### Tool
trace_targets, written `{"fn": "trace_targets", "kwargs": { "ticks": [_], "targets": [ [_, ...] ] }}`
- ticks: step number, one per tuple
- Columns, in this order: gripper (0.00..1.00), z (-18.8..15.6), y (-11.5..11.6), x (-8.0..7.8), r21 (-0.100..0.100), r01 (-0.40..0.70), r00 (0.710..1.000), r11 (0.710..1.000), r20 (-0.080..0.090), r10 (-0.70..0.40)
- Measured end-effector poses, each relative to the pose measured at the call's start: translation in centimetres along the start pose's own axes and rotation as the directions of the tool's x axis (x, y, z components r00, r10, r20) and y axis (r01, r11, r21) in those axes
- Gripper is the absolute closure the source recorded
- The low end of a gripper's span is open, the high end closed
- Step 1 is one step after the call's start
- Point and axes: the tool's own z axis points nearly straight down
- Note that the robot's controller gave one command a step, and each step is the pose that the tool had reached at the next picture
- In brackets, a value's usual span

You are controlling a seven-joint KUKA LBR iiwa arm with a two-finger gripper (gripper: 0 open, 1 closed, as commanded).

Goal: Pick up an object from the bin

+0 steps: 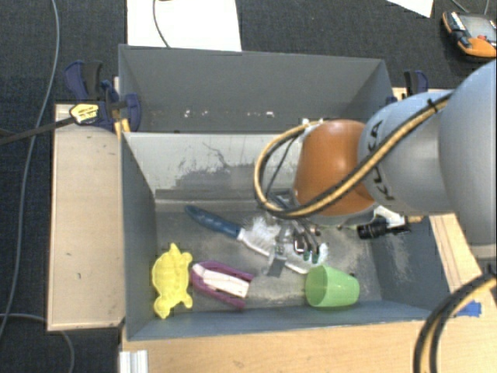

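Note:
My gripper [286, 249] hangs low over the middle of the bin floor, under the orange cover. Directly beneath it lies the white head of a blue-handled brush [213, 222], whose handle points up and left. The brush's white bristles show just right of the gripper, partly hidden by it. A green plastic cup [331, 287] lies on its side just below and right of the gripper, near the front wall.
A purple and white object [221, 280] lies left of the cup by the front wall. In the front left corner sits a yellow turtle-shaped toy [172, 279]. A black pen-like item [380, 228] rests at the right side. The arm covers the bin's right rear.

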Motion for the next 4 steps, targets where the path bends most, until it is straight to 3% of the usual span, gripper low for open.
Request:
{"fn": "trace_targets", "kwargs": {
  "ticks": [1, 2, 3, 4],
  "targets": [
    [0.0, 2.9, -4.7, -1.4, -0.001, 0.014, 1.0, 1.0, -0.002, -0.014],
    [0.0, -0.1, -3.6, 1.2, 0.001, -0.222, 0.975, 0.975, -0.006, 0.222],
    [0.0, 2.7, -4.6, -1.2, -0.002, -0.01, 1.0, 1.0, 0.0, 0.01],
    [1.0, 2.9, -3.5, -0.3, 0.002, -0.355, 0.935, 0.935, -0.007, 0.355]
  ]
}}
